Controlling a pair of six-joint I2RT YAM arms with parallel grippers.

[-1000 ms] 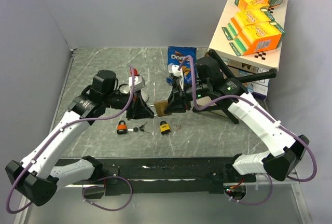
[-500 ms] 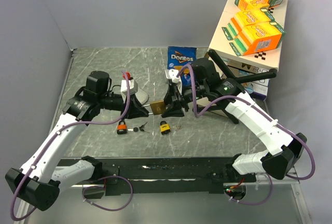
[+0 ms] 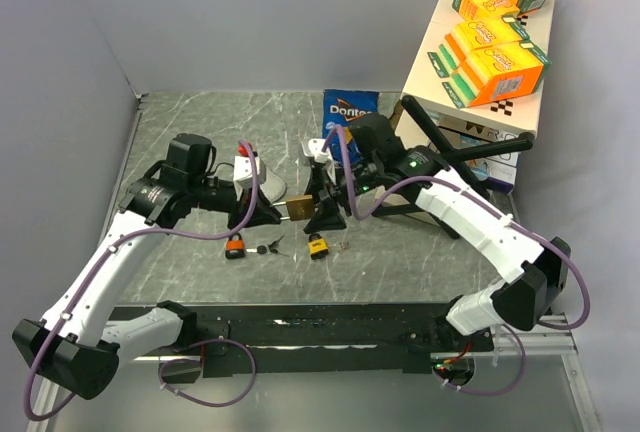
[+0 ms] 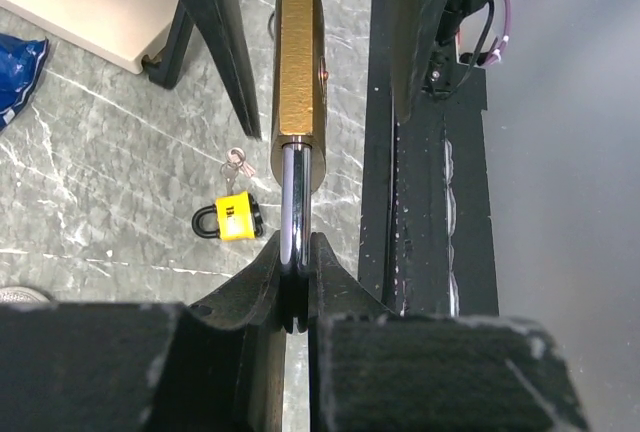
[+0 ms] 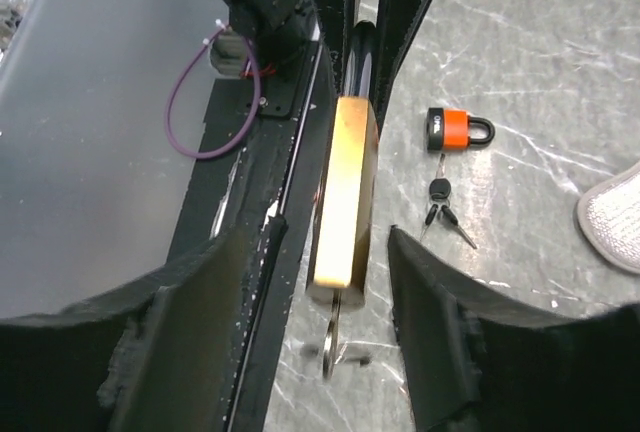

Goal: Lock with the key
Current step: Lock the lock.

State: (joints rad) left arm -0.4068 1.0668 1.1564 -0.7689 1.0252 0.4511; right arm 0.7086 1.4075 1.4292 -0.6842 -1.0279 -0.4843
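Left tool (image 4: 295, 257) clamps the padlock (image 4: 298, 62) by its shackle (image 4: 291, 202), right tool (image 5: 335, 242) stands open around it, so the key (image 5: 331, 342) may drop out.

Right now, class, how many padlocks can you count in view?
3. A brass padlock is gripped in the left hand; an orange padlock and a yellow padlock lie on the table. Others may be hidden.

"Doritos" on blue chip bag (image 3: 349, 110), just behind brass padlock (image 3: 297, 209); print on orange boxes (image 3: 497, 60), far right of padlock, too small to read.
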